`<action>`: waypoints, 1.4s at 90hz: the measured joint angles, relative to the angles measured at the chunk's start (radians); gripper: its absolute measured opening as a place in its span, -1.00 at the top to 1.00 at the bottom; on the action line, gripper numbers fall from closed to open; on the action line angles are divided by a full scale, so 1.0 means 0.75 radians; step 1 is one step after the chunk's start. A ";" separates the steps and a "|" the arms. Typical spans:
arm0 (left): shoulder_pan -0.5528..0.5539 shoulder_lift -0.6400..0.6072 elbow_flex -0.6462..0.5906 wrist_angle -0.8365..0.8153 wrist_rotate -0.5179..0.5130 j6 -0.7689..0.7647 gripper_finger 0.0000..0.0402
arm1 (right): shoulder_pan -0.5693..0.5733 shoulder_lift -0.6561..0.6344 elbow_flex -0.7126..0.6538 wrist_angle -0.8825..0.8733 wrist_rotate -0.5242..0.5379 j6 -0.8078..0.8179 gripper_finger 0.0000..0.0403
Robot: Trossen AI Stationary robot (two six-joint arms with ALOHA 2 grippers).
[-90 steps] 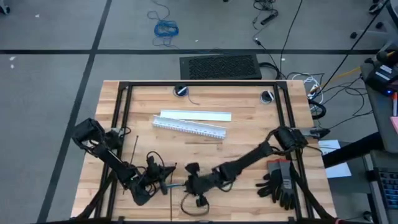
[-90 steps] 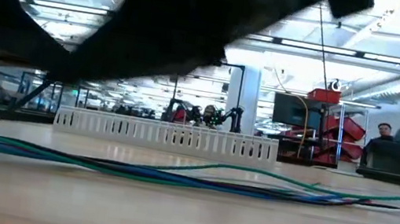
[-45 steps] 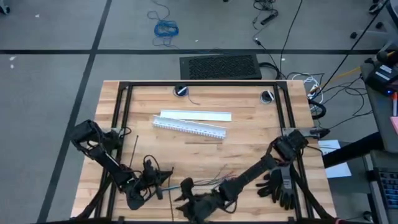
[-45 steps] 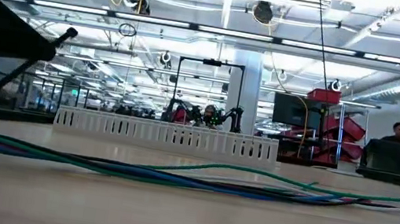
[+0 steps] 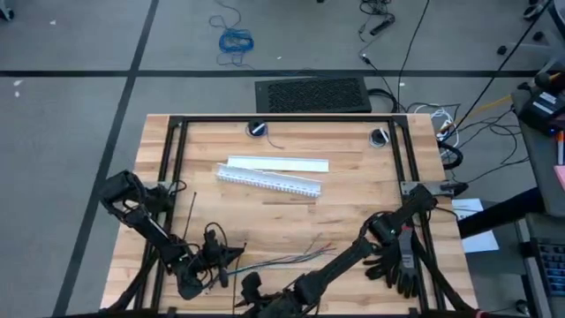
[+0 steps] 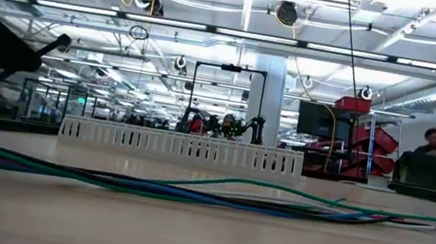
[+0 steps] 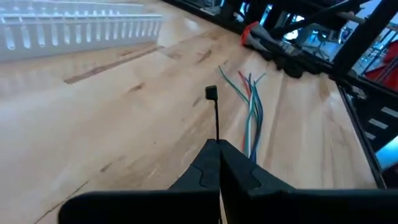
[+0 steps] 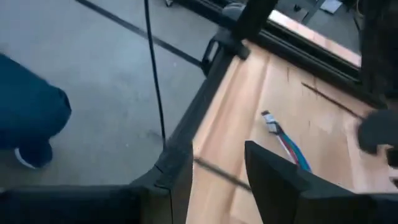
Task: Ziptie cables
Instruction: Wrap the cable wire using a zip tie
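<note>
We are holding a ziptie (image 7: 214, 115) in our left gripper (image 7: 219, 155), fingers pinched closed on its shaft with the square head sticking out in front. That gripper is sitting near the table's near-left corner. The cables (image 5: 287, 260) are lying loose on the wooden table (image 5: 353, 194), close to its near edge and just beside that gripper, their free tips fanning out toward the right. Our right gripper (image 8: 217, 165) is hanging over the near edge with fingers spread apart and nothing in them. A second ziptie (image 5: 191, 209) is lying near the left edge, and the white slotted duct (image 5: 269, 180) is lying toward the table's middle.

We judge the step as ziptie in hand, bundle not yet wrapped. Next we are needing the strip passed around the wires, probably with the right gripper steadying or lifting them.
</note>
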 joint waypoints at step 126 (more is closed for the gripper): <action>0.488 0.075 0.221 0.110 -0.285 -0.096 1.00 | 0.184 -0.382 -0.304 -1.758 0.769 1.279 0.32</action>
